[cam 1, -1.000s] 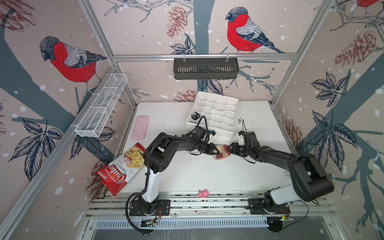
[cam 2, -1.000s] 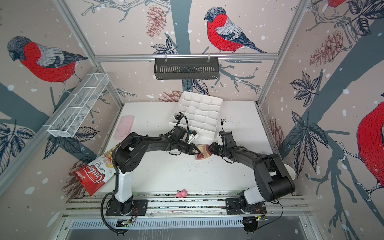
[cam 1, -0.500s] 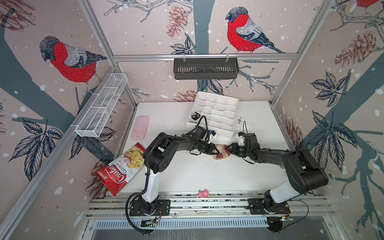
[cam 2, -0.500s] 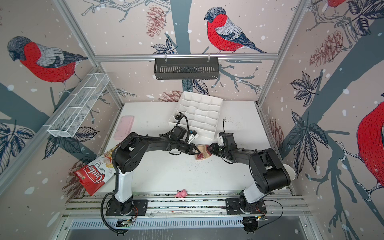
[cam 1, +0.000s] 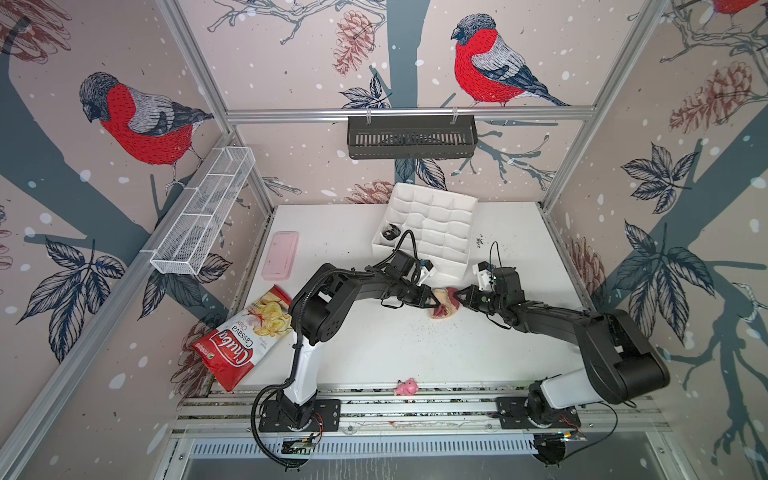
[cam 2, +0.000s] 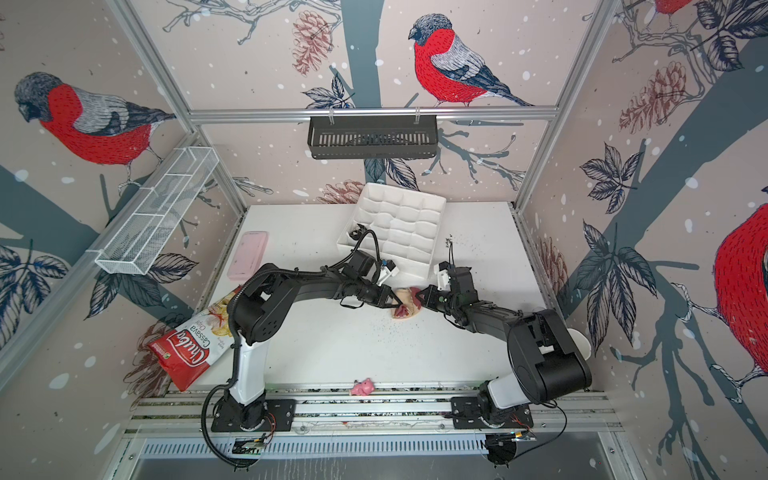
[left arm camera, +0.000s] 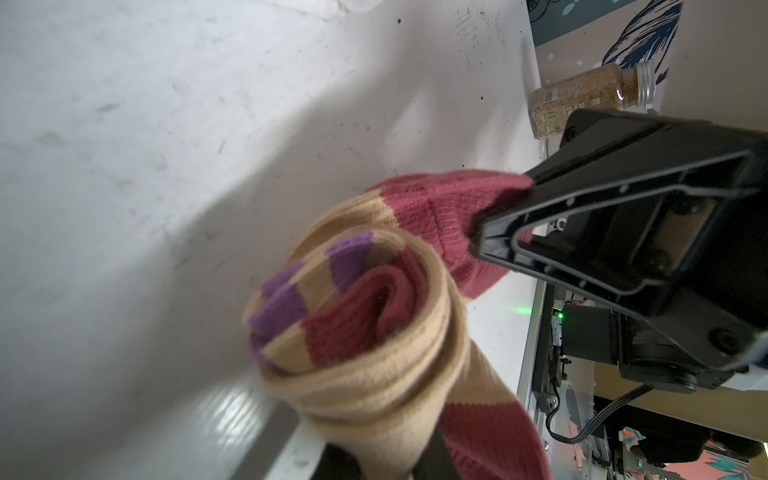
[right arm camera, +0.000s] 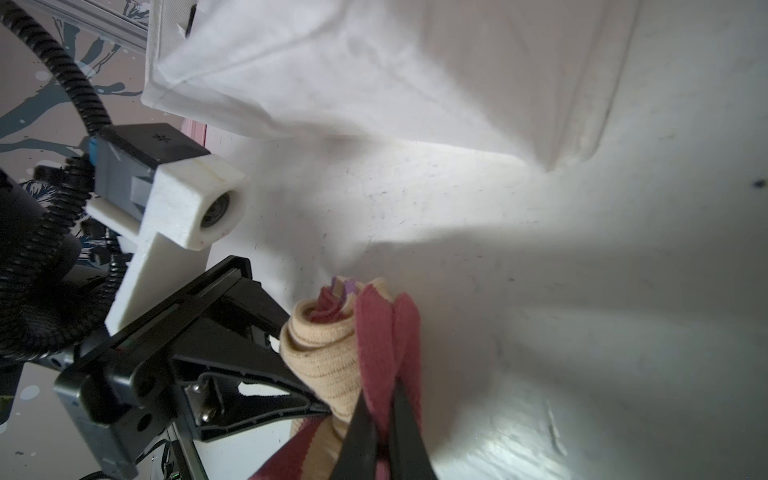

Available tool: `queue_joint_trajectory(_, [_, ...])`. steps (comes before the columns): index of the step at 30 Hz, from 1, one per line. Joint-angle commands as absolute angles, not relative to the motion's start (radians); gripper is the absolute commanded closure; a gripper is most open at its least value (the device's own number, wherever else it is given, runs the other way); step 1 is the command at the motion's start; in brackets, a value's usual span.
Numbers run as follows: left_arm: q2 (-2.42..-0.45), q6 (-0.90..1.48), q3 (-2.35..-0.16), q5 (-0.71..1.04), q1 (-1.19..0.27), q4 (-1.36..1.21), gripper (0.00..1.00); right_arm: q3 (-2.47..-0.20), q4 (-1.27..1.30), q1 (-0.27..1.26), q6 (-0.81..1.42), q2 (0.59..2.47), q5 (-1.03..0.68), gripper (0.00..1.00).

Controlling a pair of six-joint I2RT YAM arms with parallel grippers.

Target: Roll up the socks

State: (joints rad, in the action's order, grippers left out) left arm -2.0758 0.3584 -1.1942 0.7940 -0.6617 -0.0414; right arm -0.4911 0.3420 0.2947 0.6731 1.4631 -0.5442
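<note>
On the white surface [cam 1: 374,345], between the arms, your left pincer [cam 1: 432,298] clamps the rolled tan sock [cam 1: 443,311] and your right pincer [cam 1: 456,296] pinches its loose maroon end. Draw that end snugly round the roll.

Reaches inward with left arm [cam 1: 357,291] and right arm [cam 1: 548,318], forearms low and nearly level, elbows folded up near the bases. Holds left pincer [cam 1: 432,297] and right pincer [cam 1: 458,298] almost tip to tip in both top views. Clamps the left around the rolled tan sock [cam 1: 441,309]. Pinches the right tight on that sock's maroon end, jaws nearly touching.
</note>
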Motion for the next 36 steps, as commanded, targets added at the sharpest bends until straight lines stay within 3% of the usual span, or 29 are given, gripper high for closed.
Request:
queue_joint_trajectory(1, [-2.086, 0.337, -1.201, 0.769, -0.66, 0.0, 1.0, -0.491, 0.348, 0.299, 0.646, 1.444, -0.554, 0.93])
queue_joint_trajectory(4, [-2.094, 0.335, -1.206, 0.77, -0.658, 0.005, 1.0, -0.487, 0.362, 0.307, 0.639, 1.431, -0.588, 0.95])
queue_joint_trajectory(11, [-2.111, 0.329, -1.218, 0.773, -0.657, 0.015, 1.0, -0.531, 0.29, 0.34, 0.589, 1.454, -0.621, 0.88])
queue_joint_trajectory(15, [-2.117, 0.333, -1.225, 0.774, -0.657, 0.014, 1.0, -0.541, 0.289, 0.373, 0.58, 1.476, -0.628, 0.94])
queue_joint_trajectory(20, [-2.109, 0.349, -1.215, 0.791, -0.656, -0.017, 0.99, -0.563, 0.305, 0.405, 0.592, 1.539, -0.626, 0.95])
queue_joint_trajectory(29, [-2.068, 0.516, -1.069, 0.932, -0.616, -0.349, 0.66, -0.548, 0.289, 0.426, 0.577, 1.579, -0.628, 0.93])
queue_joint_trajectory(36, [-2.057, 0.695, -0.973, 1.006, -0.599, -0.665, 0.62, -0.563, 0.2, 0.462, 0.52, 1.59, -0.559, 0.93])
